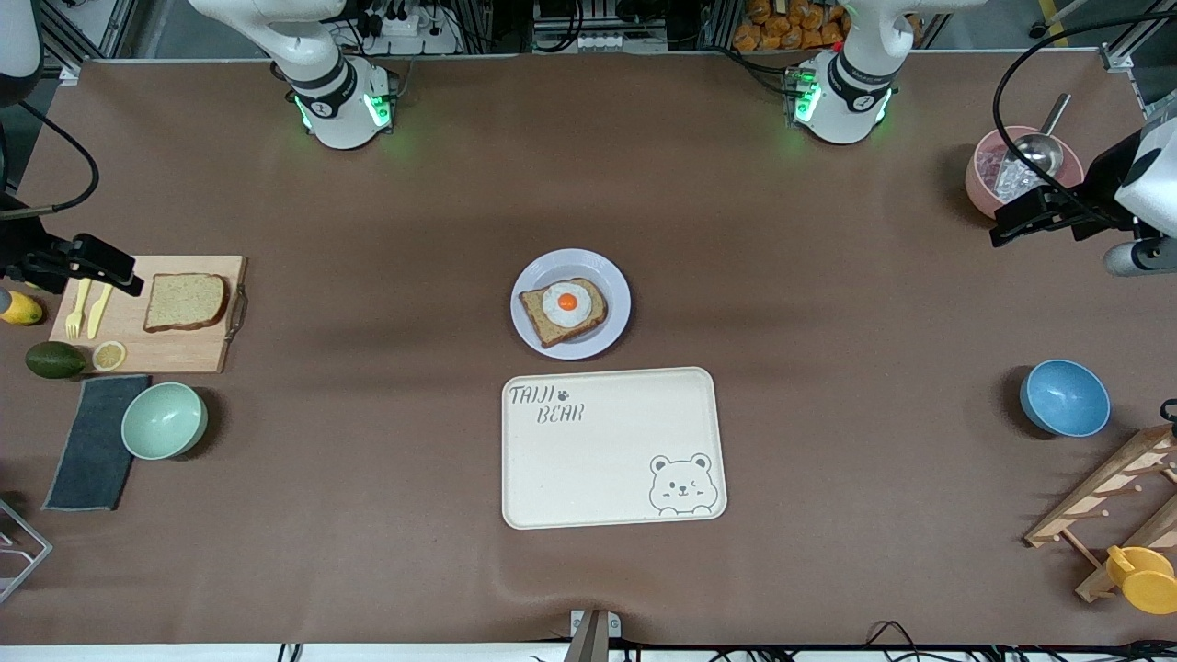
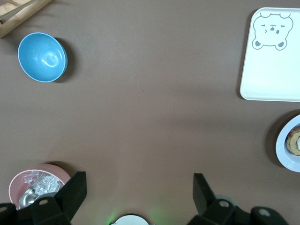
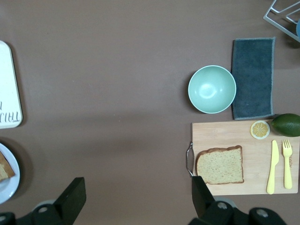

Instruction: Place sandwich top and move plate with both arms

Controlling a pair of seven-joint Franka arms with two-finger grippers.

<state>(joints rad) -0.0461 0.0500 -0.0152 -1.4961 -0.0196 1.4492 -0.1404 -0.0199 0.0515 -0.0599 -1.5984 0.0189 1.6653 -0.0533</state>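
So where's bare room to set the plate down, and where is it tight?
Free: the bear tray, nothing on it, just nearer the camera than the plate, and bare mat between the plate and blue bowl. Crowded: around the cutting board holding the sandwich top.

The front camera looks steeply down across the whole table, facing both arm bases. Each wrist camera looks straight down from high up; both share the tray and plate with it.

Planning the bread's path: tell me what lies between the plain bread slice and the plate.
Only bare brown tabletop, as the front view shows, lies between the sandwich top on the cutting board and the plate.
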